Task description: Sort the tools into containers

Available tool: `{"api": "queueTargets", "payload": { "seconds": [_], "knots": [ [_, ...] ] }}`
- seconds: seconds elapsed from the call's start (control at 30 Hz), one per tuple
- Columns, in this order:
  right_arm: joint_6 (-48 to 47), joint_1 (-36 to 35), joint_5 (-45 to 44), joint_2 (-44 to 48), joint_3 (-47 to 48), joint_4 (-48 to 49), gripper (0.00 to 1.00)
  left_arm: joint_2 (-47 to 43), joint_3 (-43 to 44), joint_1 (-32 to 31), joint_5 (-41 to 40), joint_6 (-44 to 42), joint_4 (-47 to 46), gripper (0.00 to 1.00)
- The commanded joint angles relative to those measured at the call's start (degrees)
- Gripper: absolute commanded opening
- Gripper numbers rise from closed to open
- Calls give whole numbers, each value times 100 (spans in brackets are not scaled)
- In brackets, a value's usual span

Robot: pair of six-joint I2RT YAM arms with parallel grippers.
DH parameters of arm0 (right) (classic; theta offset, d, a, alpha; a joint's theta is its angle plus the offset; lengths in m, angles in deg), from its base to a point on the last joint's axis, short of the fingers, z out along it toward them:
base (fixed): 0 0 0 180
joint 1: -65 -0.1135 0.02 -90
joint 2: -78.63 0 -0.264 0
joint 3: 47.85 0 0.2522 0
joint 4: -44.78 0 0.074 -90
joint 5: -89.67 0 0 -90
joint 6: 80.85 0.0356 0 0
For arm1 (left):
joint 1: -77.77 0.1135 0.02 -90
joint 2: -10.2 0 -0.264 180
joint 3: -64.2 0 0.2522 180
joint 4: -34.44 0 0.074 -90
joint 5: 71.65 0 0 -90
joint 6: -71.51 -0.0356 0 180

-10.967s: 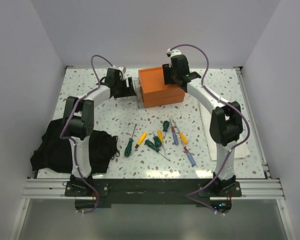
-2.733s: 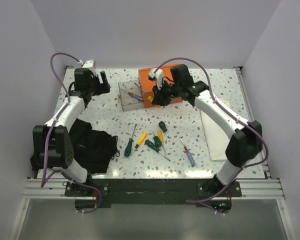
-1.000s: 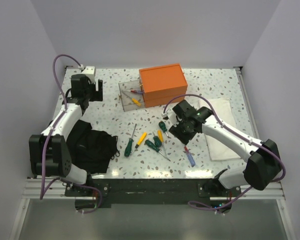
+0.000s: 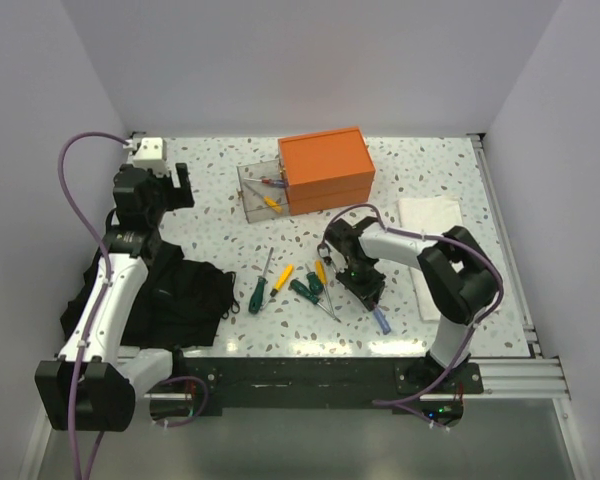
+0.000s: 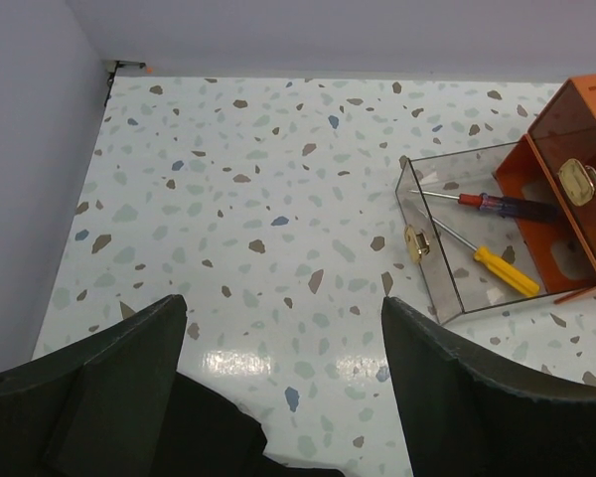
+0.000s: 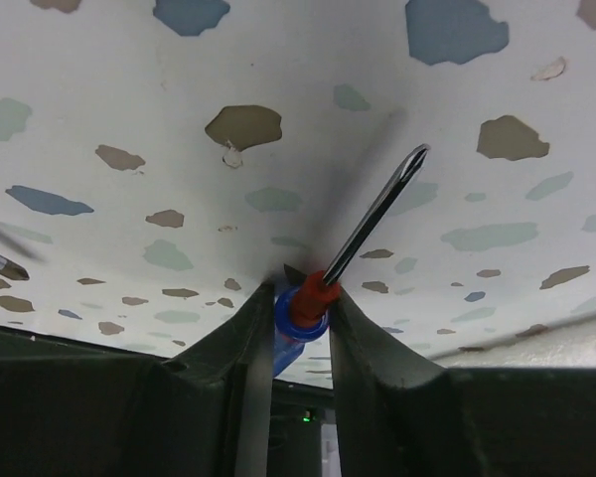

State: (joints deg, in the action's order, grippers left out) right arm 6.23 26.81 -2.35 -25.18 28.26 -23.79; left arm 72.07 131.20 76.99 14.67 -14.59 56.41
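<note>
Right arm: the right gripper (image 4: 365, 288) is down on the table (image 4: 430, 170) at 5 o'clock from its centre, its fingers drawn in narrow against both sides of a red-and-blue screwdriver (image 6: 323, 283).
Grip point: the pads sit where the red collar meets the blue handle. The shaft and its cross tip point away toward 1 o'clock in the wrist view.
Held tool: it appears to lie on the table, not yet raised. From above, its blue handle end (image 4: 382, 320) pokes out at 5 o'clock of the gripper.
Handling: likely light and stiff. The plastic handle is smooth and round, so it may roll or swing between 2 flat pads, and the thin shaft is too slim to pinch well.
Best hold: across the thick handle, near its middle, so that the tool hangs level.
Left arm: the left gripper (image 5: 283, 308) hovers at 10 o'clock with its fingers spread wide and nothing between them.
Clear bin (image 4: 248, 195): at 11 o'clock, touching the orange box (image 4: 325, 160). It holds 2 screwdrivers, 1 red-and-blue and 1 yellow.
Loose screwdrivers (image 4: 302, 290): about 6, green and yellow, bunched at 6 o'clock, just beside the right gripper.
Risk: a grip this far forward may let the handle end droop on the lift.
</note>
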Motion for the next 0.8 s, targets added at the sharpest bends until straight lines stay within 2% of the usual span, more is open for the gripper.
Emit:
{"api": "queueTargets", "payload": {
  "seconds": [0.0,0.07,0.1,0.17,0.23,0.3,0.37,0.43,0.5,0.53,0.57,0.77],
  "knots": [
    [-15,14,-140,-26,-12,23,15,45,73,25,17,137,-443,85],
    [-138,5,-114,167,49,-30,2,62,99,25,104,181,-539,85],
    [-200,5,-45,290,110,-135,0,62,117,25,122,199,-574,85],
    [-305,14,280,693,329,-319,0,54,196,34,105,269,-618,85],
    [-525,-4,1032,949,891,-566,0,1,231,34,70,304,-688,85],
    [-587,-47,1274,1151,1513,-610,0,-60,214,34,78,339,-724,85],
    [-543,-56,1815,1179,1955,-383,0,-8,310,51,96,435,-672,85],
    [-368,-135,1846,1091,2535,380,0,36,398,78,201,532,-566,85],
    [-358,-170,1741,820,3202,1064,0,106,398,78,245,559,-531,84],
    [-359,-214,1636,392,3492,1199,0,132,425,78,254,550,-470,84],
    [-332,-232,1530,144,4147,1296,0,194,442,243,254,585,-417,84],
    [-640,-373,1091,-1877,6688,1560,0,256,302,297,324,629,-390,83]
  ]
}}
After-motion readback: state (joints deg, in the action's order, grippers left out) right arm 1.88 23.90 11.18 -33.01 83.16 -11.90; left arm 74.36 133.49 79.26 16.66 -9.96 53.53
